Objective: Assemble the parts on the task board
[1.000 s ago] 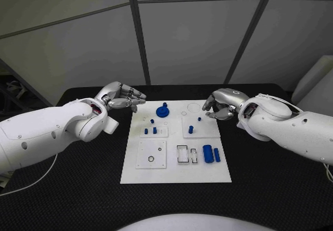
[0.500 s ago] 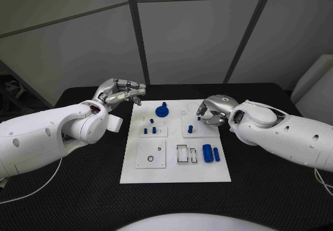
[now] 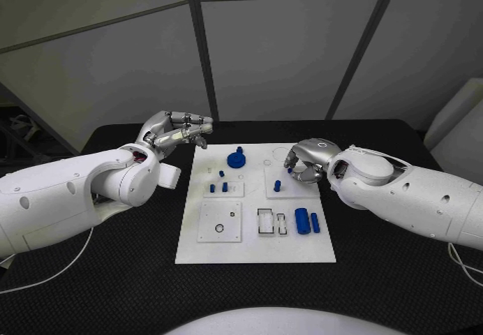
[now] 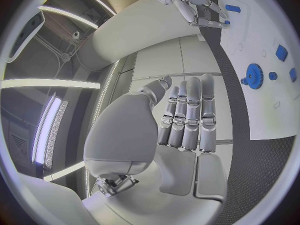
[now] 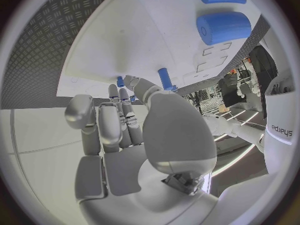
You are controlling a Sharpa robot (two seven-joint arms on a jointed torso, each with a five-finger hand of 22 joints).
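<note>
The white task board (image 3: 252, 248) lies mid-table. A blue gear (image 3: 236, 160) (image 4: 254, 76) stands near its far edge. Short blue pegs (image 3: 218, 187) stand left of centre, and another peg (image 3: 278, 185) (image 5: 165, 78) stands on the right. Two blue cylinders (image 3: 307, 222) (image 5: 224, 27) lie at the right side. My right hand (image 3: 305, 160) (image 5: 125, 120) hovers over the board's far right part, thumb and a finger reaching for a small blue peg (image 5: 120, 81). Off the board's far left corner, my left hand (image 3: 181, 131) (image 4: 187, 120) is raised with straight fingers and holds nothing.
A black ring (image 3: 218, 228) sits on a square plate on the board's near left. A white slotted block (image 3: 264, 222) lies beside the cylinders. Black table (image 3: 121, 279) surrounds the board on all sides.
My right hand has moved left over the board and closed in on the small blue peg. My left hand has risen a little and turned.
</note>
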